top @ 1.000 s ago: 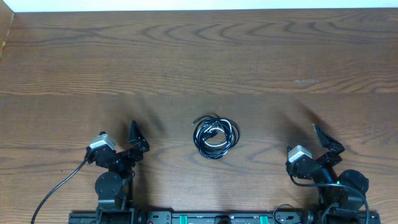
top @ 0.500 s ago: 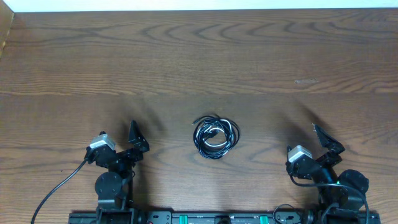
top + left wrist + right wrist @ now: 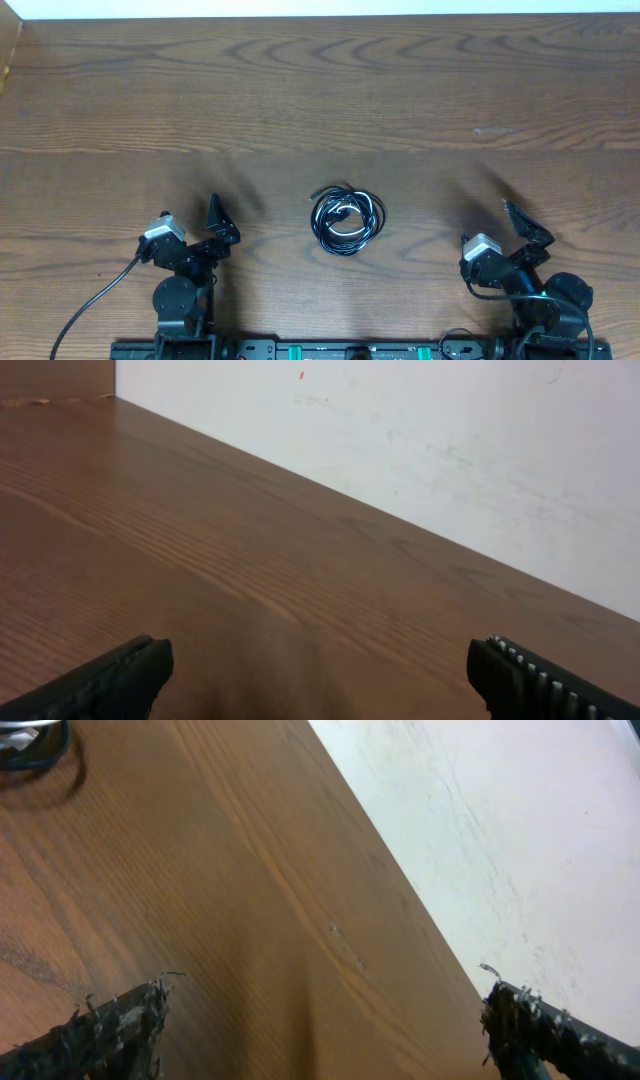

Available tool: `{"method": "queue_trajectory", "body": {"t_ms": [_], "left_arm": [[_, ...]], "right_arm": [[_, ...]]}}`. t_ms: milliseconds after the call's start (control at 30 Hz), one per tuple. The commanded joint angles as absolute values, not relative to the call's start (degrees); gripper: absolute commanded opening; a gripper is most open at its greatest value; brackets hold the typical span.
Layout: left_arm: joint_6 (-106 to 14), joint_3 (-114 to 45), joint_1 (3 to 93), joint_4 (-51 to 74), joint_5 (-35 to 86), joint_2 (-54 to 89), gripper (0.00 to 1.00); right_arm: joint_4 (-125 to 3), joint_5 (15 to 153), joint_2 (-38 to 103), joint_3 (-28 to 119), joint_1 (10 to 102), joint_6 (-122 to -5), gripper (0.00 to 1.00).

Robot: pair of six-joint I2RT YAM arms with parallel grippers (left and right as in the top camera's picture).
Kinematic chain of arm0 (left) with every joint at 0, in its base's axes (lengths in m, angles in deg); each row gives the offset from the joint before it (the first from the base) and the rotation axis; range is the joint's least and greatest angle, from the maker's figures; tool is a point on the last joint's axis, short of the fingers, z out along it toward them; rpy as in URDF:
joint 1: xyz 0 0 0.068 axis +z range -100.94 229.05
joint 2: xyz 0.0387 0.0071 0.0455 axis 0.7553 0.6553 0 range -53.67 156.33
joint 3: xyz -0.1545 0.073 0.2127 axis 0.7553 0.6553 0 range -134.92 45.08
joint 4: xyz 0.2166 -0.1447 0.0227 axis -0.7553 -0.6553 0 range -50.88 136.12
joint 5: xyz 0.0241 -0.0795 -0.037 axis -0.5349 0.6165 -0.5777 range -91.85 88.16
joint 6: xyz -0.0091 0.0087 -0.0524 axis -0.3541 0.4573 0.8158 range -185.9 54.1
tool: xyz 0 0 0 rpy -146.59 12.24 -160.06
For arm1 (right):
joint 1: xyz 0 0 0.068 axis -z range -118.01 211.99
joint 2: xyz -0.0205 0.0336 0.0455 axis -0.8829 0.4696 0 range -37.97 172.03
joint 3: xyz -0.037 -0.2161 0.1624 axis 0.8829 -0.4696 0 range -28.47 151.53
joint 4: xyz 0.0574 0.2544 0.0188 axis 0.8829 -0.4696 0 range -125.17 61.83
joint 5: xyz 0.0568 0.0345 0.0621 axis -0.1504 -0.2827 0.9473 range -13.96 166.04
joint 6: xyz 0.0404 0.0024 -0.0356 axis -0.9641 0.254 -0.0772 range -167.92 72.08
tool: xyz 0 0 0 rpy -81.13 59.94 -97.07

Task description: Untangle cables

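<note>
The cables (image 3: pixel 346 222) are seen wound into one roughly round coil on the table (image 3: pixel 420 90), midway between the two arms and well apart from both. No long axis can be told; one loose end is pointed toward the far left. The left gripper (image 3: pixel 318 678) and right gripper (image 3: pixel 325 1025) are held spread wide

No visible change over the last second: cables (image 3: pixel 346 222), left end effector (image 3: pixel 218 222) and right end effector (image 3: pixel 527 228) haven't moved.
</note>
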State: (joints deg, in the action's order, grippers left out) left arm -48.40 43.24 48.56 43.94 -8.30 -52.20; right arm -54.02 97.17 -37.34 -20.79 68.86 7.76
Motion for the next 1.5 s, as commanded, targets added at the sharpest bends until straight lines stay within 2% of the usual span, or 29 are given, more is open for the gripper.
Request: {"method": "queue_trajectory", "body": {"t_ms": [0,100,167,400,500,533,633,767,900,1133,1300,1467], "left_arm": [[-49.58,44.83,48.61,42.52,-8.28,-51.83,0.99],[-49.58,44.83,48.61,42.52,-8.28,-51.83,1.0],[-49.58,44.83,48.61,42.52,-8.28,-51.83,1.0],[-49.58,44.83,48.61,42.52,-8.33,-51.83,1.0],[-49.58,44.83,48.61,42.52,-8.3,-51.83,1.0],[-49.58,44.83,48.61,42.52,-8.33,-51.83,1.0],[-49.54,44.83,48.59,42.5,-8.15,-51.83,1.0],[-49.47,44.83,48.59,42.28,-3.06,-50.76,1.0],[-49.34,44.83,48.59,42.54,2.25,-48.75,1.0],[-49.75,42.45,48.59,44.42,3.37,-43.26,1.0],[-55.63,34.6,48.59,44.91,5.05,-35.78,1.0],[-55.7,20.86,48.59,42.85,7.06,-22.34,0.99]], "right_arm": [[-53.93,97.39,-37.58,-21.09,68.54,6.73,0.99],[-53.78,97.43,-37.58,-21.09,68.54,4.2,0.99],[-52.91,97.56,-37.58,-21.09,68.54,-2.66,0.99],[-44.95,106.98,-37.58,-21.09,68.54,-37.55,0.99],[-45.58,108.05,-37.58,-21.09,68.54,-56.96,0.99],[-46.2,107.38,-37.58,-21.09,68.54,-60.02,0.99],[-47.05,102.61,-37.58,-21.09,68.54,-60.72,0.99],[-46.76,99.49,-37.58,-21.09,68.54,-68.26,0.99],[-47.62,99.44,-37.58,-21.09,68.54,-66.64,0.99],[-45.28,93.47,-37.56,-21.07,68.54,-65.55,0.99],[-45.19,92.78,-35.59,-17.88,68.54,-59.6,0.99],[-45.19,91.81,-28.4,-8.76,68.54,-58.03,0.99]]}}
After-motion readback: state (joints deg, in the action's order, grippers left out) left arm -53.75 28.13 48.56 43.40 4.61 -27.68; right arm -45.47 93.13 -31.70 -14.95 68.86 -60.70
